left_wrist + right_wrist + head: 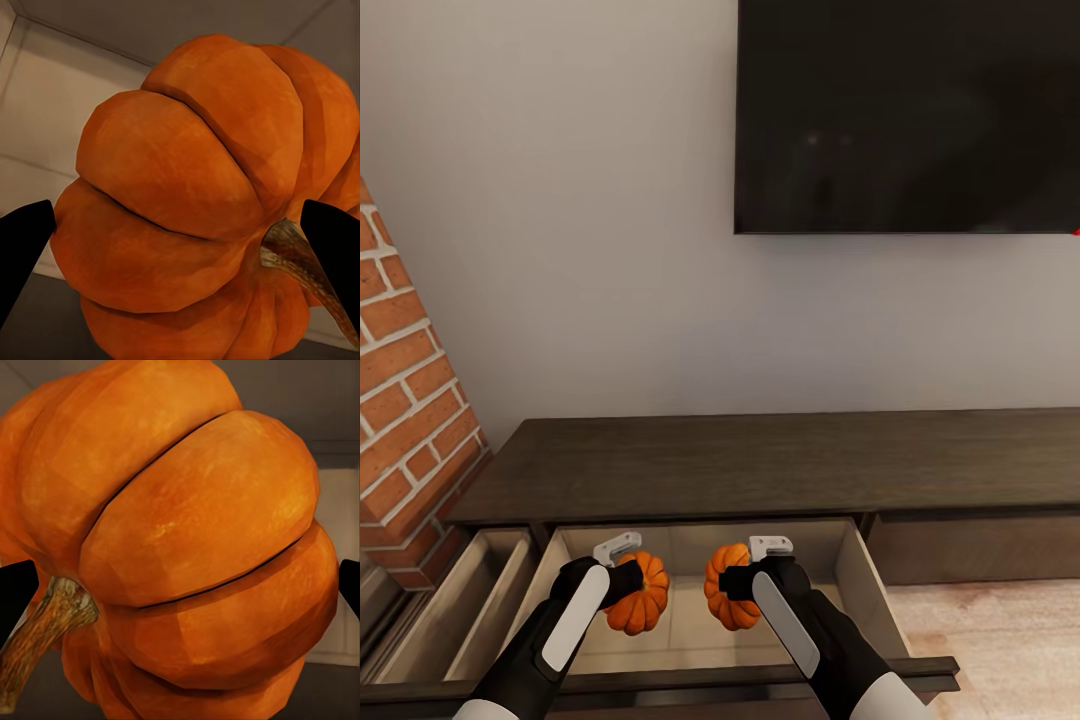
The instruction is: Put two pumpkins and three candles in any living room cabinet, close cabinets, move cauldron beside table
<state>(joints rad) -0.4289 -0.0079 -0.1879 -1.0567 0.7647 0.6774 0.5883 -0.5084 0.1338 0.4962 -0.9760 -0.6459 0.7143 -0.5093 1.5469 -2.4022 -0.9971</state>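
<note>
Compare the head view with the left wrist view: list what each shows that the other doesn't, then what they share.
Head view alone: the dark TV on the wall, the brick column, the cabinet top, the wood floor, and the right pincer holding the second pumpkin over the open drawer.

Left wrist view alone: the left pumpkin's ribs close up and its brownish stem, lying sideways between the dark fingertips.

Shared: the left pincer shut on the left pumpkin, with the drawer's pale inside behind it.
</note>
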